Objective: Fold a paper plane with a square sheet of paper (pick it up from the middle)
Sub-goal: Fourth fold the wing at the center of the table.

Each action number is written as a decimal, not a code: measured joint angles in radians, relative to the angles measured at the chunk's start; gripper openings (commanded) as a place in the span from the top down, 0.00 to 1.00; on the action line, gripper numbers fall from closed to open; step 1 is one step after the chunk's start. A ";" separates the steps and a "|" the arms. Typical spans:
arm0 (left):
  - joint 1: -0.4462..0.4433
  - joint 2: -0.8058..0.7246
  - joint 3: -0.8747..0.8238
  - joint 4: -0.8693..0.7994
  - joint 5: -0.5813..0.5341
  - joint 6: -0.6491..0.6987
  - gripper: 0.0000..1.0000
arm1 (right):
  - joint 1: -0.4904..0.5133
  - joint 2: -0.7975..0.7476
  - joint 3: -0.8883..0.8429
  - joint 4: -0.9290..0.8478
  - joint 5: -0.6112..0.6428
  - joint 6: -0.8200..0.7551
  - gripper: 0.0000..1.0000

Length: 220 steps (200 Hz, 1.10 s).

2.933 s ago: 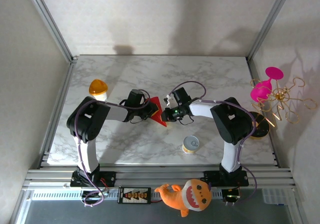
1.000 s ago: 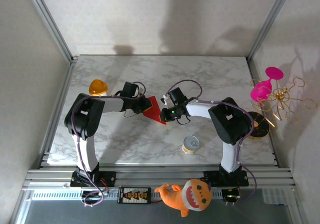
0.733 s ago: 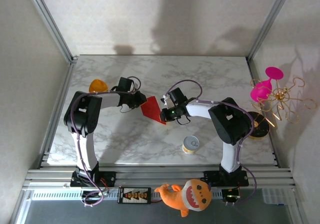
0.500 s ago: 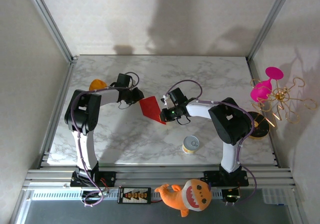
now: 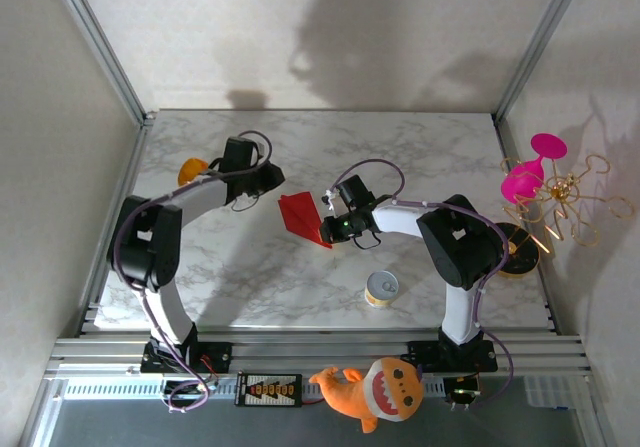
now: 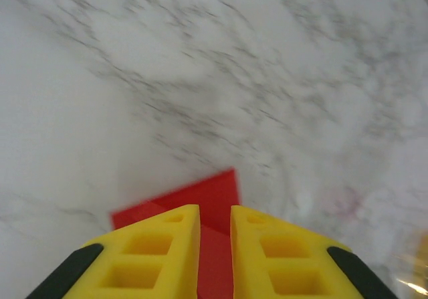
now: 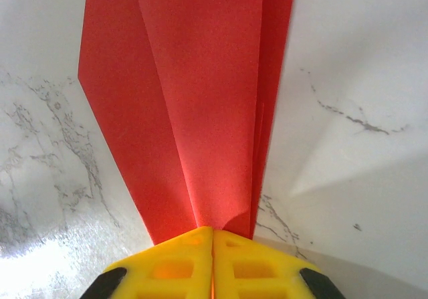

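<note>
The right hand (image 7: 212, 233) pinches the narrow end of the folded red paper plane (image 7: 200, 98) on the marble counter (image 5: 420, 157). The left hand (image 6: 215, 213), barely parted, hovers empty nearby.

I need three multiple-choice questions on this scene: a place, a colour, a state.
1. Where is the yellow tin?
A. on the marble table, on the near side of the folded paper
B. far left corner
C. on the paper
2. What colour is the plush shark?
A. blue
B. orange
C. green
3. How is the right gripper?
A. wide open
B. shut on nothing
C. shut on the folded paper
Answers: 1 A, it stands nearer than the paper; 2 B, orange body; 3 C, the jaws meet on the paper's tip.
</note>
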 measured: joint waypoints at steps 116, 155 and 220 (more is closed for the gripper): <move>-0.123 0.135 -0.063 0.053 -0.038 -0.085 0.91 | 0.000 0.002 0.005 -0.007 -0.003 0.003 0.90; -0.123 0.141 -0.063 0.053 -0.054 -0.085 0.93 | 0.000 -0.007 0.007 -0.004 -0.013 0.016 0.86; -0.123 0.141 -0.066 0.055 -0.054 -0.085 0.95 | 0.000 -0.043 0.035 0.058 -0.050 0.119 0.90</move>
